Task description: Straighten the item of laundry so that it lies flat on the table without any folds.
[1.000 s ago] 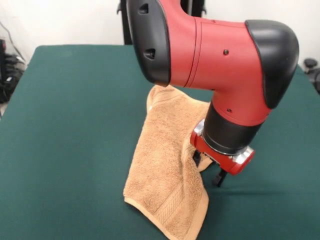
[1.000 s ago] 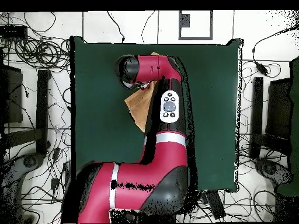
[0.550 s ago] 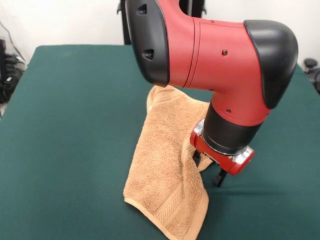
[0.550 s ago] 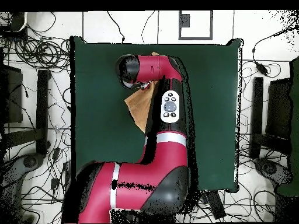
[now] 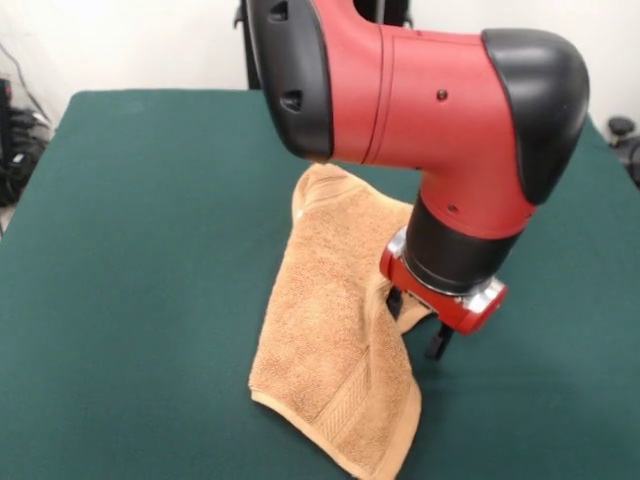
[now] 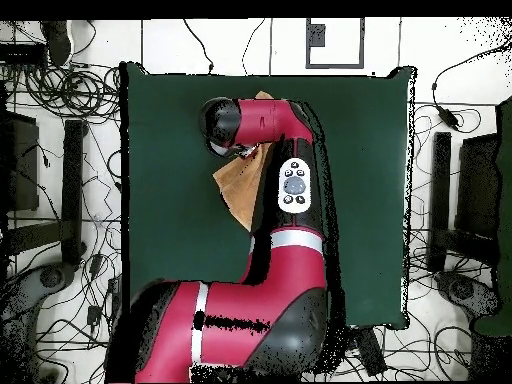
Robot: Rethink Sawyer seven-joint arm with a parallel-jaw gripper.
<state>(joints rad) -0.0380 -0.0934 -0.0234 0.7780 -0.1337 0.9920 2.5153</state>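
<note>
I have the claw [image 5: 415, 325] low over the tabletop [image 5: 150, 200], right against the right edge of the towel [image 5: 335, 330]. One dark finger shows below the red wrist flange and another sits tucked by the cloth, but the wrist hides too much: I cannot tell whether the claw is pinched on the terry or standing apart.

The towel lies near the middle of the green cloth, running from under the arm at the far end down to the near edge. It is not flat. Its right side folds over and rises toward the claw, which I judge is why I am placed there: that edge is the one to draw out rightward. The woven band shows at the near hem.

From overhead the arm covers most of the towel [image 6: 236, 190]; only a tan wedge shows.
</note>
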